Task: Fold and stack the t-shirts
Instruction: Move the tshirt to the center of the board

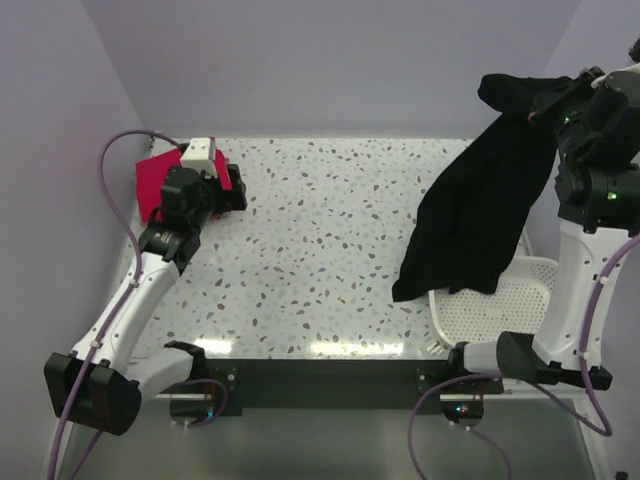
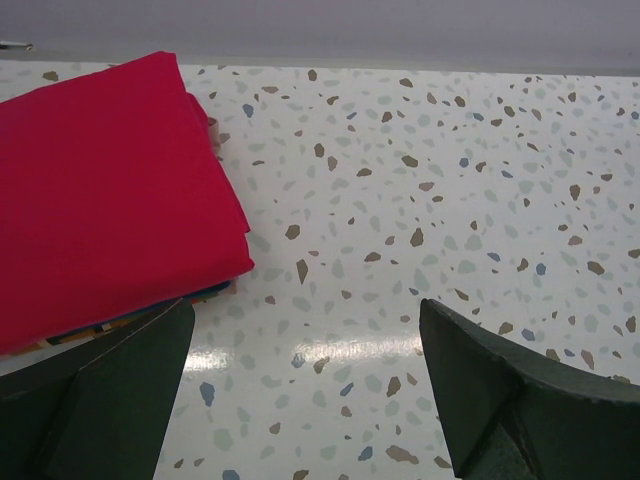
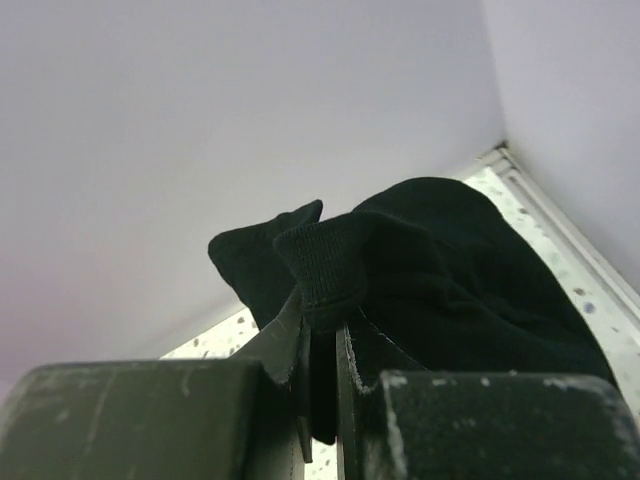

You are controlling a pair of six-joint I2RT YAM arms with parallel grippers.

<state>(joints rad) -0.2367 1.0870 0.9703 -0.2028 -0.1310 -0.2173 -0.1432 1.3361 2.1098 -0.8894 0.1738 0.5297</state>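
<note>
**black t-shirt held up at the right edge, red stack in the far left corner**

the right gripper [image 3: 322,345] is raised high above the far right corner of the table [image 1: 320,240]. its jaws are nearly closed, pinching a thick bunched fold of the black t-shirt [image 1: 480,210]. from that pinch the shirt hangs in a long loose drape toward the near left. its lower end falls over the far rim of the white mesh basket [image 1: 505,305], which sits at the near right corner beside the right arm's base. whether the cloth touches the basket or the tabletop cannot be told.

the bright red folded t-shirt [image 2: 100,200] lies flat in the far left corner, on top of a small stack. a thin blue edge [image 2: 215,291] of another folded piece shows beneath its near side.

the left gripper [image 2: 305,345] hovers well above the table just beside the stack's right side. its jaws are spread wide and hold nothing, with only speckled tabletop between the fingers. the left finger [image 2: 120,380] is well above the stack's near edge, and they do not touch.
</note>
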